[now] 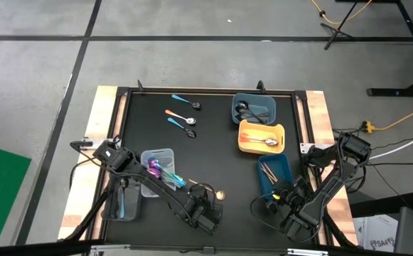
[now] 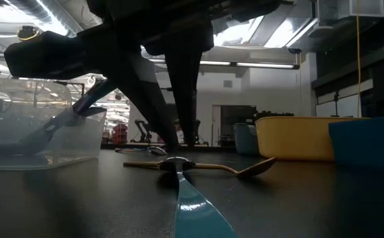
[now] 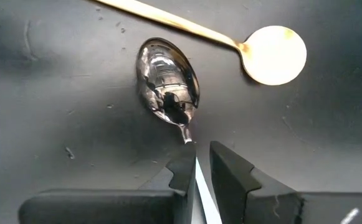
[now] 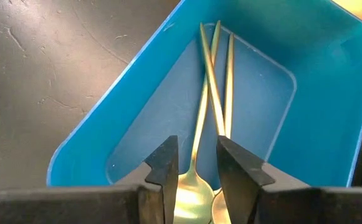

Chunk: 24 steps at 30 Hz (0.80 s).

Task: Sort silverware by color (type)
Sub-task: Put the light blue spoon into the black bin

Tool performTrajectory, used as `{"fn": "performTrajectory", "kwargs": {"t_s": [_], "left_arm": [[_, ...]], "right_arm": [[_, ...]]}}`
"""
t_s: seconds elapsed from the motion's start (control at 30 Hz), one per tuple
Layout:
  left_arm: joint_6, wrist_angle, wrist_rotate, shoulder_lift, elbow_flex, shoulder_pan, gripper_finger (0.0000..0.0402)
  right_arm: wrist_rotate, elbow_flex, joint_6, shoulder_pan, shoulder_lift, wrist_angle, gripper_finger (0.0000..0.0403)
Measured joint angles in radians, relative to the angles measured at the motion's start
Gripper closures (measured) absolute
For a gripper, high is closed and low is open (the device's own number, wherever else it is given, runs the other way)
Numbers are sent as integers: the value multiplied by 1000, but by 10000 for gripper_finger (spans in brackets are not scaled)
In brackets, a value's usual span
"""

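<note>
Left gripper (image 3: 196, 167) jaws above teal-handled spoon (image 3: 167, 83), gold spoon (image 3: 273, 53) nearby, right jaws open

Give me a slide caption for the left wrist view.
Left gripper hovering over a teal-handled spoon, gold spoon lying just beyond.

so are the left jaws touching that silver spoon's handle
Not touching. The low view shows the left gripper part open above the teal handle of the silver-bowled spoon, with a gap between.
</note>
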Motion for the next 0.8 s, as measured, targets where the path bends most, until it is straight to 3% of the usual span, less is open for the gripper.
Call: {"fn": "performTrajectory", "kwargs": {"t_s": [0.47,0.8], "left_arm": [[-3,39,27,42,0,0,360],[31,37,175,46,3,37,360]], "right_arm": [[7,0,0,0,0,2,301],[15,0,0,0,1,7,301]]}}
